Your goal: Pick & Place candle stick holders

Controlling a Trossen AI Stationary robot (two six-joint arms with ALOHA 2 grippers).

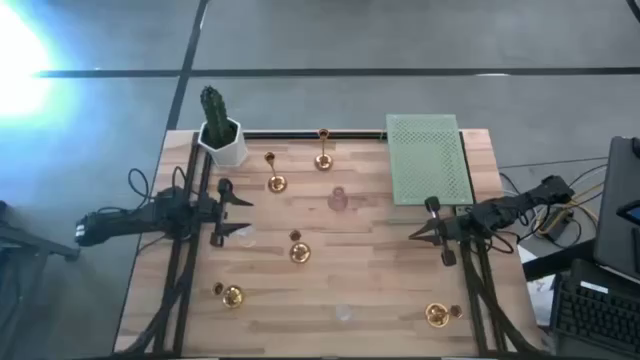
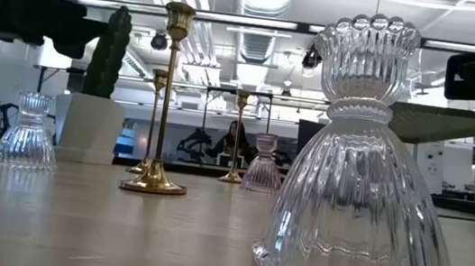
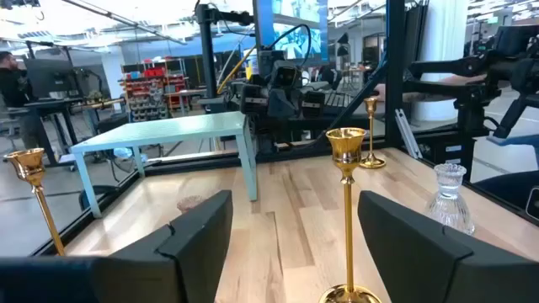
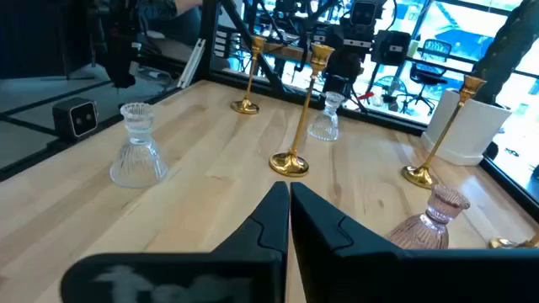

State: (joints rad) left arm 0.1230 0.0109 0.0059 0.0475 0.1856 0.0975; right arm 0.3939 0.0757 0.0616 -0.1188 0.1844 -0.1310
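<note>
Holders (image 1: 299,252) scattered across table (image 1: 380,290), nothing grasped; my left gripper (image 1: 237,212) spread wide for approach, right gripper (image 1: 416,232) clenched, waiting near green stand.

Both arms reach inward from opposite sides of the tabletop (image 1: 340,290), each stretched roughly level above the wood. The left gripper (image 1: 232,212) sits at the left side, pointing toward the centre, its fingers (image 3: 199,225) spread wide apart with nothing between them. The right gripper (image 1: 428,222) sits at the right side, pointing back toward the left one; its fingers (image 4: 268,220) are pressed together, tips meeting, and hold nothing. The two grippers are well apart.
</note>
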